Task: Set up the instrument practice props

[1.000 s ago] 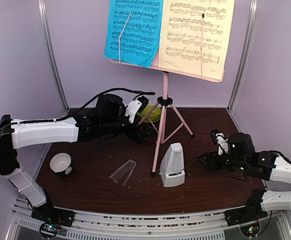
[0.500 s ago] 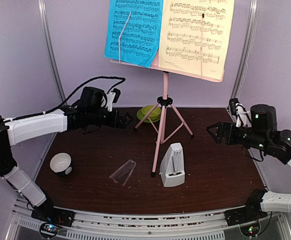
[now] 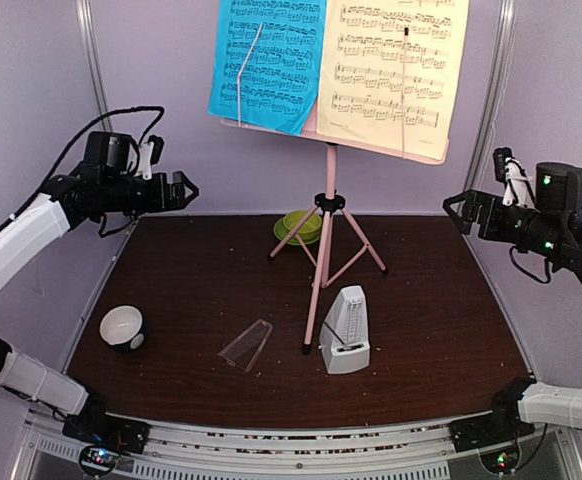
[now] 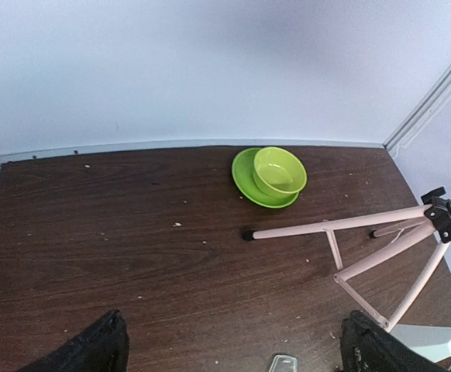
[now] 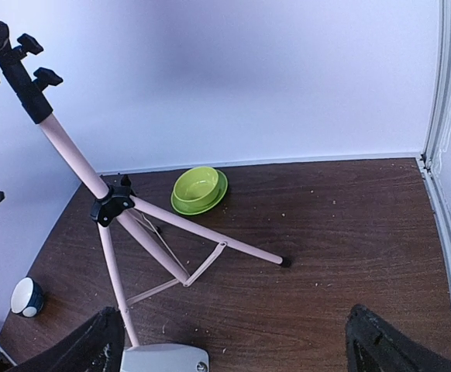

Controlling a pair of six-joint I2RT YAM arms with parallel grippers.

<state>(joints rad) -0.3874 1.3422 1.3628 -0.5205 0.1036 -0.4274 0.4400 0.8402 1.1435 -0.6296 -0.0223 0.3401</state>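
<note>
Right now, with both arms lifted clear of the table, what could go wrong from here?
The clear cover lies off the metronome, close to a foot of the pink stand; reaching for it could nudge a leg and tip the stand. The blue sheet sticks out past the desk's left side, so a wobble might shake it loose.

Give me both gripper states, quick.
Left gripper: open, holding nothing.
Right gripper: open, holding nothing.
</note>
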